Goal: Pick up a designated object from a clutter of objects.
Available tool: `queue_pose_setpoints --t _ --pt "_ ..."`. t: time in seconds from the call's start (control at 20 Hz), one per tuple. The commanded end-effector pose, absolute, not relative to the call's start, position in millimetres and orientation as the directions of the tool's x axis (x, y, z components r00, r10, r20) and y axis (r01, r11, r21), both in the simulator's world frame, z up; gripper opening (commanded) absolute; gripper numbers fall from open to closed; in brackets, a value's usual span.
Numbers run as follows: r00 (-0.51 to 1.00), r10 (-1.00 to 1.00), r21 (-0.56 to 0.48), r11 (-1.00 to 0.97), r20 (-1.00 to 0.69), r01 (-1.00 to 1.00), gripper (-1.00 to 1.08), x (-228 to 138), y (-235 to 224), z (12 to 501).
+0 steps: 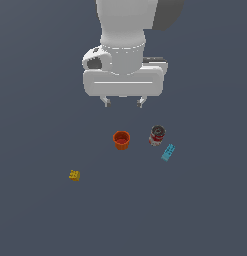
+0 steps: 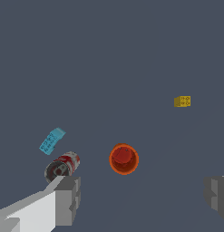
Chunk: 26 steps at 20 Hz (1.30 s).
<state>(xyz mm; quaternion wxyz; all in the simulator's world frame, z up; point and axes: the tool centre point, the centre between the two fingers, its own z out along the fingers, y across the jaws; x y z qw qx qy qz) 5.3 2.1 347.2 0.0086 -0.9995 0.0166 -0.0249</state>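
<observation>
Exterior view: the claw (image 1: pixel 124 103) hangs in the upper middle of the frame, above the dark grey bench (image 1: pixel 40 100). Its two fingers are spread wide apart with nothing between them; it grips nothing. It touches none of the items.

The yellow studded brick (image 1: pixel 74 175) lies alone in the lower left of the frame, well apart from the other three items and from the claw. It rests on the bench with studs up. It is close to cube-shaped, so no clear long axis can be read; its faces sit slightly skewed to the frame edges. In the wrist view the same brick (image 2: pixel 182 101) appears as a small block with one shaded side face and one lit face; the marks on it are too small to resolve.

The rest of the clutter sits in the centre of the exterior frame. The orange cup (image 1: pixel 121 140) stands upright, mouth open upward. The red-and-grey can (image 1: pixel 156 135) lies near it, toward the exterior view's right, apart from the cup. The light-blue studded brick (image 1: pixel 168 152) lies just beside the can, lower right of it, long axis running diagonally from lower left to upper right. Whether brick and can touch cannot be told.

Wrist view: both grey fingertips (image 2: pixel 68 199) show at the frame's edges, wide apart, with the cup between them farther off.
</observation>
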Motion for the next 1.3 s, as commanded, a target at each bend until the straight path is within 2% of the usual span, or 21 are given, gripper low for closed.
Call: queue_pose_setpoints --t 0.0,0.7,1.25 --pt "0.998 -0.034 -0.018 -0.999 0.049 -0.033 1.00 5 2 347" --pt "0.997 -0.018 -0.042 -0.999 0.076 -0.015 1.00 13 11 352" --pt "0.998 -0.027 -0.045 -0.999 0.065 -0.024 1.00 44 -21 316"
